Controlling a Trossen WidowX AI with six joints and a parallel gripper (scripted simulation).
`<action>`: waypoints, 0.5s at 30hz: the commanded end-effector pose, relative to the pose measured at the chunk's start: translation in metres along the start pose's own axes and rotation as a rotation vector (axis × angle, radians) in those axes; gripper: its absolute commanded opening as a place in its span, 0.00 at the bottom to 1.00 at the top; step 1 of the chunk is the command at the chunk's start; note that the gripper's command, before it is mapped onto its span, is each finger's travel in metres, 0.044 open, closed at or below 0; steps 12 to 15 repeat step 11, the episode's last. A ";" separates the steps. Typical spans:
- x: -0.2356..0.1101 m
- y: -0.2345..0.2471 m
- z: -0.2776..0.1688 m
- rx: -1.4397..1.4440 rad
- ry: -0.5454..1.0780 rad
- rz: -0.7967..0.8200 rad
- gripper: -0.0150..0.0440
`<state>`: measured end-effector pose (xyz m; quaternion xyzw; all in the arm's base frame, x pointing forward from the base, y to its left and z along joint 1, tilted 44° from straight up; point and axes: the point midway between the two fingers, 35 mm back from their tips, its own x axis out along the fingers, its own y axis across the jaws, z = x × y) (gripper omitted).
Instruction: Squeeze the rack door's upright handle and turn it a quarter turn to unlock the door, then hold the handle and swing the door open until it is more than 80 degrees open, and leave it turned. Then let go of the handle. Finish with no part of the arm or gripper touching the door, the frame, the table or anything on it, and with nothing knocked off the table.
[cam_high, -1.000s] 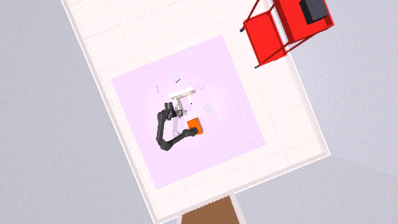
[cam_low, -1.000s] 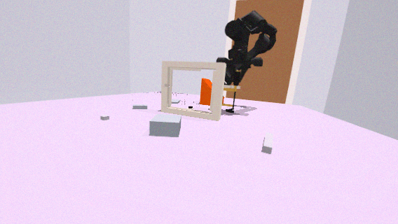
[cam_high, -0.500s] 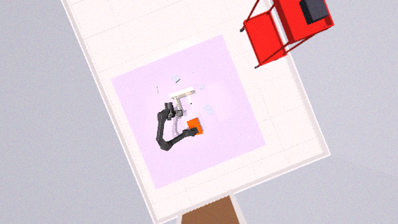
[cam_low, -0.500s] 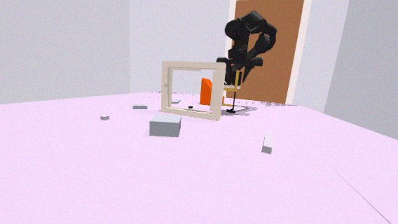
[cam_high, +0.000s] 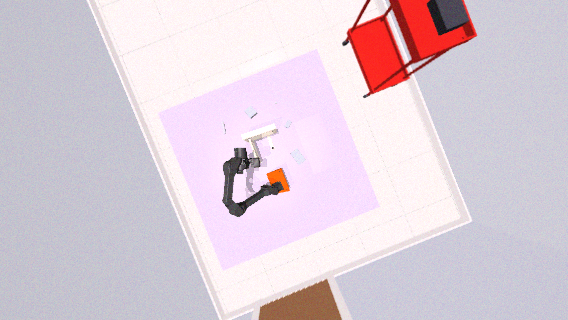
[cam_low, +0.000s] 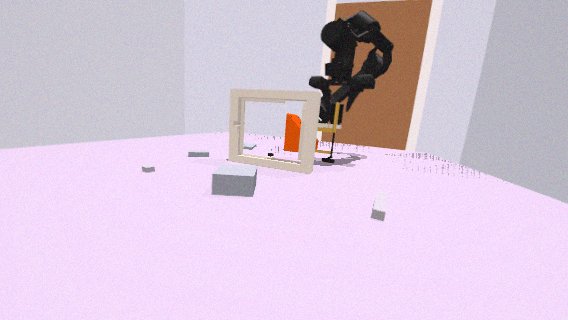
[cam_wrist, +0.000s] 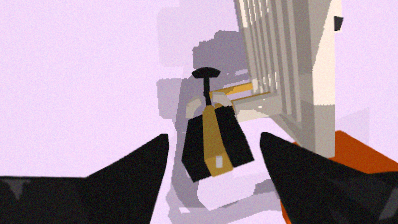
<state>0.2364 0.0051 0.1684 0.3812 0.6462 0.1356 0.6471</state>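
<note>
The cream door (cam_high: 255, 150) (cam_wrist: 292, 65) stands out from the cream frame (cam_high: 260, 133) (cam_low: 272, 94), roughly at a right angle to it. The upright handle (cam_low: 336, 117) (cam_wrist: 217, 142), gold with black sides, is at the door's free end, on gold brackets. A black rod with a flat foot (cam_low: 328, 160) (cam_wrist: 206, 73) runs below it. The black pads face left and right in the wrist view. My gripper (cam_high: 256, 162) (cam_low: 334, 112) (cam_wrist: 214, 139) is open, with one finger on each side of the handle and a visible gap to both. The handle's exact turn is hard to judge.
An orange block (cam_high: 276, 178) (cam_low: 292, 134) (cam_wrist: 362, 150) stands by the arm's base. Grey blocks lie on the table, among them a large one (cam_high: 251, 112) (cam_low: 234, 182) in front of the frame, a flat one (cam_high: 298, 156) and a narrow one (cam_low: 379, 206).
</note>
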 end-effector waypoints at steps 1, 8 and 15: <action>-0.008 0.000 0.000 0.015 -0.017 -0.008 0.74; -0.020 0.000 0.000 0.038 -0.045 -0.013 0.74; -0.025 0.000 -0.001 0.048 -0.057 -0.015 0.74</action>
